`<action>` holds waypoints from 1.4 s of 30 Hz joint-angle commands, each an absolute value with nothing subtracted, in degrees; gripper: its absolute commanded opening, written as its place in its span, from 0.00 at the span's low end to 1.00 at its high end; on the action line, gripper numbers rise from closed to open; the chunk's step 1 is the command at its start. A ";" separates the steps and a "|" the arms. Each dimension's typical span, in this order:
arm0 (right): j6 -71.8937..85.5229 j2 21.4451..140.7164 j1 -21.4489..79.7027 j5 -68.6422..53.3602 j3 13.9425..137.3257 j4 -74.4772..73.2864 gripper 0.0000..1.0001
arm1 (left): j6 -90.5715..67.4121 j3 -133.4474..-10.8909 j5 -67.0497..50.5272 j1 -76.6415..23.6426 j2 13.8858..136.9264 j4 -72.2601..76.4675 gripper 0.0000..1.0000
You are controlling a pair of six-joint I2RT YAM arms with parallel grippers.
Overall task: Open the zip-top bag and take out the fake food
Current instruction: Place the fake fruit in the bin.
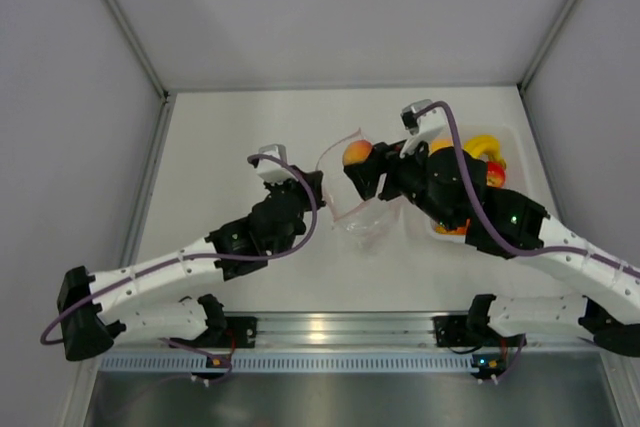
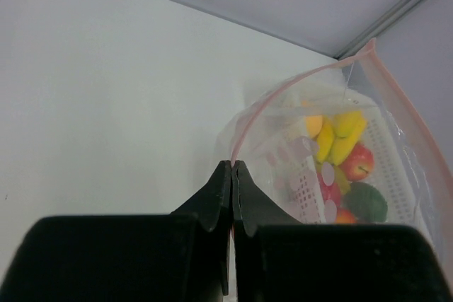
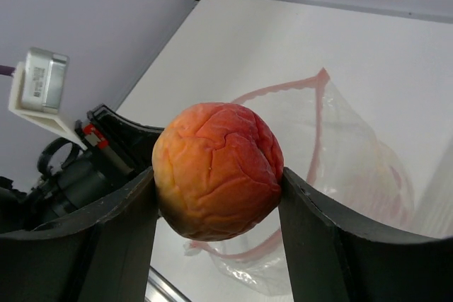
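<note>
The zip-top bag [image 1: 352, 209] is held open over the middle of the table, its pink zip strip [image 2: 248, 122] forming a loop. My left gripper [image 2: 232, 163] is shut on that strip at the bag's left rim. My right gripper [image 3: 218, 175] is shut on a peach [image 3: 218, 169], a piece of the fake food, and holds it above the bag's open mouth [image 3: 311, 153]. From above, the peach [image 1: 357, 154] shows within the bag's open mouth. The bag looks empty from the right wrist view.
A white rigid tray [image 1: 512, 139] stands at the right, holding yellow bananas [image 2: 340, 136], a red apple [image 2: 357, 162], a green piece [image 2: 367, 201] and other fruit. White walls close the table at the back and sides.
</note>
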State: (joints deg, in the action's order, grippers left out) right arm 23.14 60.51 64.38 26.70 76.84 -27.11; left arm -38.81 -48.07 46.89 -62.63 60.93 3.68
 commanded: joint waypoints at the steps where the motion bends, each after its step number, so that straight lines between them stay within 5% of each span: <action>1: 23.91 58.89 59.96 28.75 79.37 -33.39 0.00 | -40.25 -51.85 49.84 -61.62 60.21 0.19 0.00; 14: 20.39 61.69 14.64 12.32 67.34 -43.24 0.00 | -38.85 -52.91 45.09 -52.66 53.18 -8.08 0.00; 25: 20.99 65.30 1.76 16.86 55.73 -43.86 0.08 | -31.83 -62.04 42.45 -45.01 54.49 -15.90 0.00; 27: 21.97 65.21 1.76 19.50 54.15 -43.86 0.22 | -31.29 -62.75 43.33 -44.04 54.75 -16.52 0.00; 32: 22.33 67.67 1.76 19.60 51.68 -43.86 0.38 | -29.53 -63.28 44.12 -42.72 56.42 -17.58 0.00; 35: 22.85 68.12 1.76 21.09 50.80 -44.21 0.76 | -28.74 -62.67 44.56 -42.45 57.21 -17.40 0.00; 38: 22.85 66.80 1.76 21.01 50.80 -44.56 0.85 | -27.86 -62.05 45.09 -41.75 57.22 -17.58 0.00; 39: 22.76 66.62 1.84 21.01 51.41 -44.73 0.99 | -27.69 -61.62 45.26 -41.31 57.30 -17.49 0.00; 42: 22.06 65.83 1.84 20.66 53.51 -46.40 0.99 | -26.81 -61.43 44.65 -40.35 57.74 -17.40 0.00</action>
